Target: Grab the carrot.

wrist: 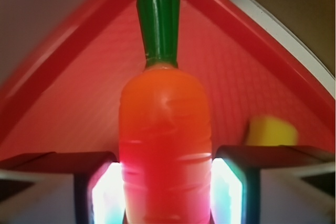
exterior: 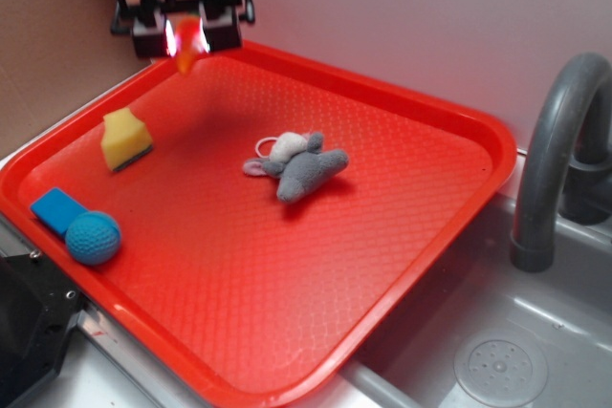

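gripper is pinched on the carrot, pads pressed against both sides of the orange body in the wrist view. carrot sits directly between the fingers, not offset to either side, long axis running straight out from the wrist with the green stem cap at the far end, pointing toward the far corner of the red tray. in the exterior view the carrot shows as an orange tip hanging below the fingers, above the tray's back-left corner, and it looks clear of the tray surface, though the glare from the lit pads makes the gap hard to judge. single arm, so no choice of hand. my read: the grab is essentially done, grip looks centred on the thick part of the body, so any coming move is just a lift or hold, and the smooth tapered shape is the slip risk. other stuff on the tray is well apart from the gripper: yellow sponge, grey plush mouse, blue ball touching a blue block. grey faucet over the sink at right. no brands, labels or readable writing anywhere.
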Controlling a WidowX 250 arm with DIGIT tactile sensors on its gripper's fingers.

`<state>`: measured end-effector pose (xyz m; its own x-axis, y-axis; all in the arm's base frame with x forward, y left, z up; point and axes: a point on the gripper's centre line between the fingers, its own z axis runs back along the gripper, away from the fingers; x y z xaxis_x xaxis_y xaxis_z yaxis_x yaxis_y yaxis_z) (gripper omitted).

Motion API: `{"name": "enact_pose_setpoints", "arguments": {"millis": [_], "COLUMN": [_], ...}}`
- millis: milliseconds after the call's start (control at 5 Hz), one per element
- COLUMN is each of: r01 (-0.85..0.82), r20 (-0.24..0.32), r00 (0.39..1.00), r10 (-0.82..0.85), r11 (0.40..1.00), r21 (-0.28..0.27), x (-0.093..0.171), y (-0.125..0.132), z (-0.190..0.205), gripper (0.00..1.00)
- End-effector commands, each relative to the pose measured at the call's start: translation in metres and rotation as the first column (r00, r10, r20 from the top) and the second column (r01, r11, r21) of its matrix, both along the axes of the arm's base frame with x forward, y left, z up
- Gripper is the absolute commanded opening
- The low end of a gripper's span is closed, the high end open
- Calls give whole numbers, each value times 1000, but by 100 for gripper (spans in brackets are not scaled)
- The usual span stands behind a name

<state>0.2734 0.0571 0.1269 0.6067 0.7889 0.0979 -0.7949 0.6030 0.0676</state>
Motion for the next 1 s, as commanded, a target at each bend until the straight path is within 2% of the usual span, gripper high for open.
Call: {"name": "enact_pose_setpoints", "arguments": {"millis": [0, 200, 400, 600, 800], "r01": [149, 187, 429, 567, 546], "r20": [38, 88, 203, 184, 177], "r00": [988, 978, 888, 816, 830], "r10": [-148, -188, -412, -548, -529], "r11": [989, 982, 902, 820, 835], "r21": [-23, 19, -47, -71, -65], "x": [-27, -54, -57, -53, -55], "y": [-38, -51, -53, -39, -39], "z": [67, 84, 86, 74, 72], "gripper": [0, 0, 0, 0, 0]}}
